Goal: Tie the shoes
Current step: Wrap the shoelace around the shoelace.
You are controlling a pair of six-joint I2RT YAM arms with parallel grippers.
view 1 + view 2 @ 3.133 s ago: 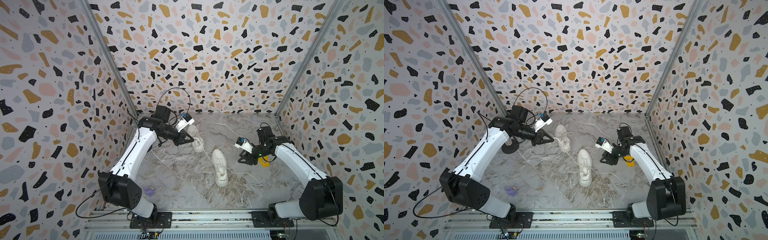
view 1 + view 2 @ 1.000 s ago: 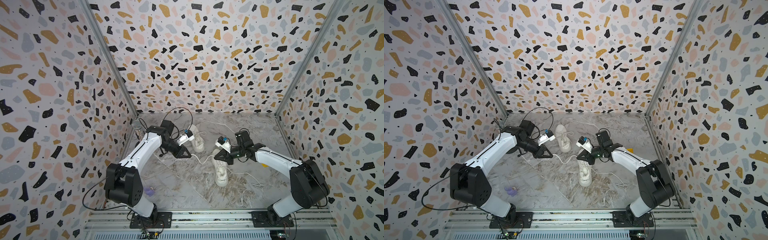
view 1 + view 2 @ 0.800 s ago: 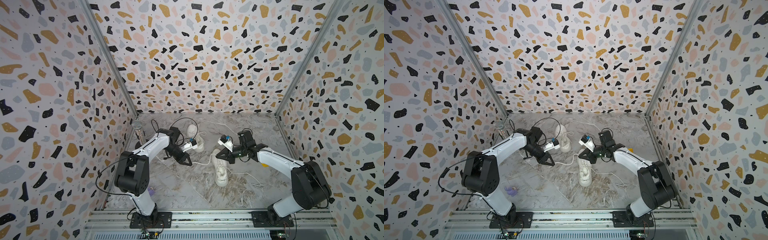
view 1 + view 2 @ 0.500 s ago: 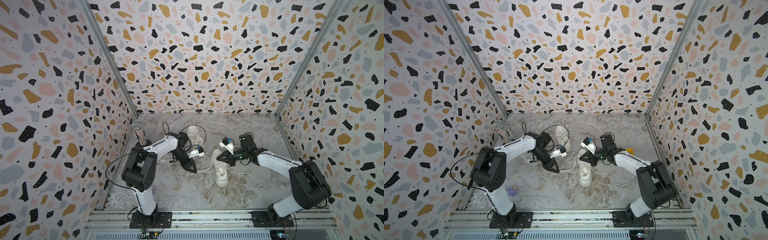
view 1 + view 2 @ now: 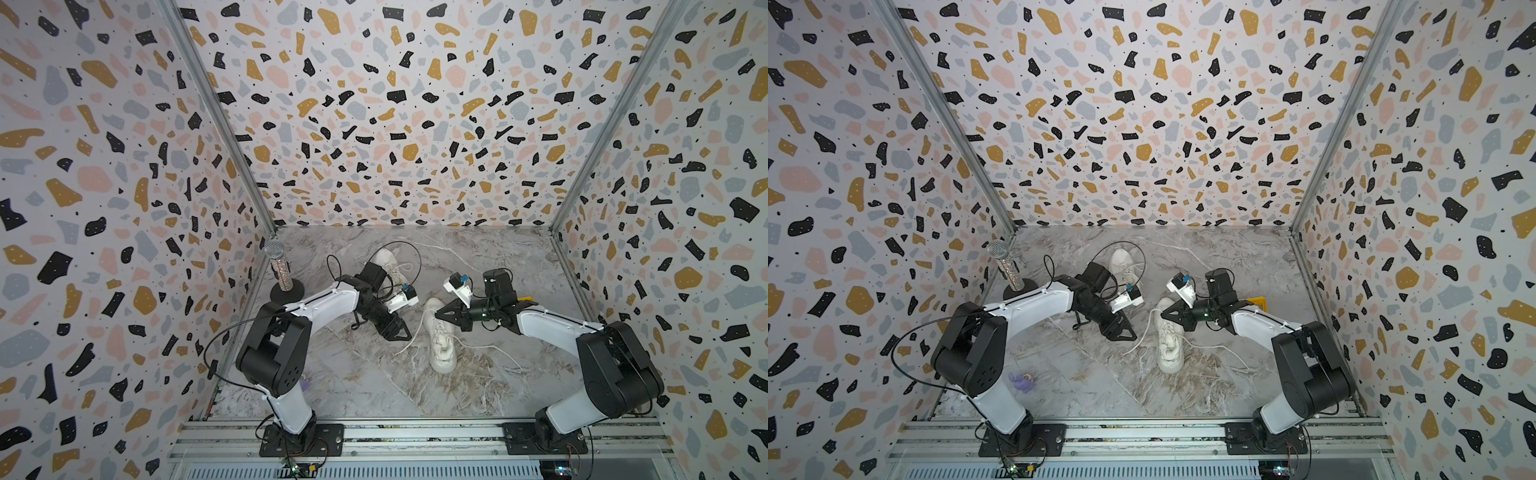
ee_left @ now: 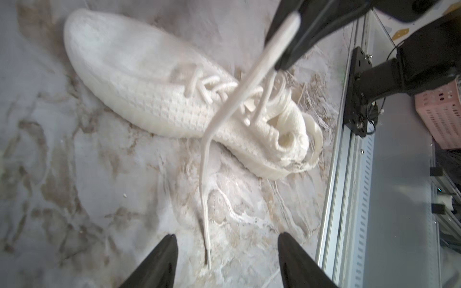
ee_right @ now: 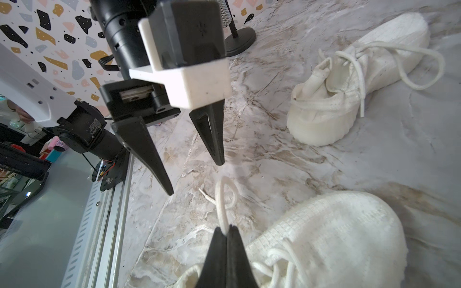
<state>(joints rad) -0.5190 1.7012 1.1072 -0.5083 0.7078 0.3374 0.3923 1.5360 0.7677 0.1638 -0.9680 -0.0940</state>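
Two cream knit shoes lie on the marble floor. The near shoe (image 5: 440, 336) (image 5: 1169, 340) (image 6: 149, 82) is in the middle, and the far shoe (image 5: 388, 264) (image 5: 1125, 262) (image 7: 349, 82) lies behind it. My right gripper (image 5: 436, 316) (image 7: 228, 228) hangs over the near shoe, shut on one of its laces (image 6: 207, 174). That lace slants down to the floor. Its loose tip lies between the fingers of my left gripper (image 5: 401, 334) (image 6: 227, 238) (image 7: 194, 178), which is open, empty, and just left of the shoe.
A glittery microphone on a round black stand (image 5: 279, 266) is at the left wall. A small purple thing (image 5: 1022, 381) lies near the left arm's base, and a yellow object (image 5: 1256, 302) sits behind the right arm. The metal rail (image 5: 415, 432) runs along the front edge.
My left gripper has swung in toward the near shoe and opened, letting the lace drop to the floor. My right gripper stays shut on the lace above the shoe.
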